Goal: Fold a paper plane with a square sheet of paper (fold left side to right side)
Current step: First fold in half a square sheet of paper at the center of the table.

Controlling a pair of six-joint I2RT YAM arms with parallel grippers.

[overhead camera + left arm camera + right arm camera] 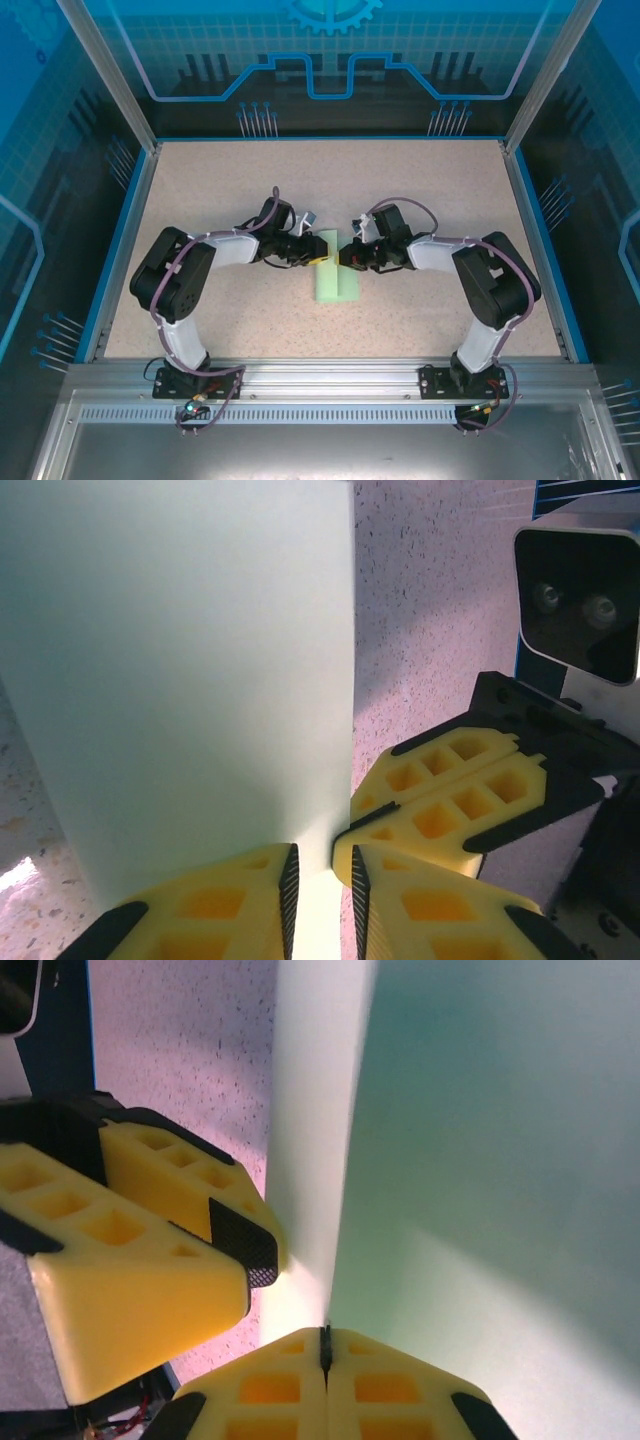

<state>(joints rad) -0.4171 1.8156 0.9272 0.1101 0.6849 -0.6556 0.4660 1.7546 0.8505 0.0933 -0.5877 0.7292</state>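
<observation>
The sheet of paper (335,282) lay folded narrow at the middle of the table (420,180), one flap raised. The right end effector (325,1336) was pressed together, pinching that flap's edge. The left end effector (320,868) stood slightly spread, its tips at the sheet.

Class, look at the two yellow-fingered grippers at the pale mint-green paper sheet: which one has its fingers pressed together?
The right gripper: its fingers meet on the pale mint-green paper sheet; the left gripper holds them apart around it.

The square sheet of paper (335,285) is smooth, matt; the table (250,200) speckled, grainy; the jaws yellow plastic.
</observation>
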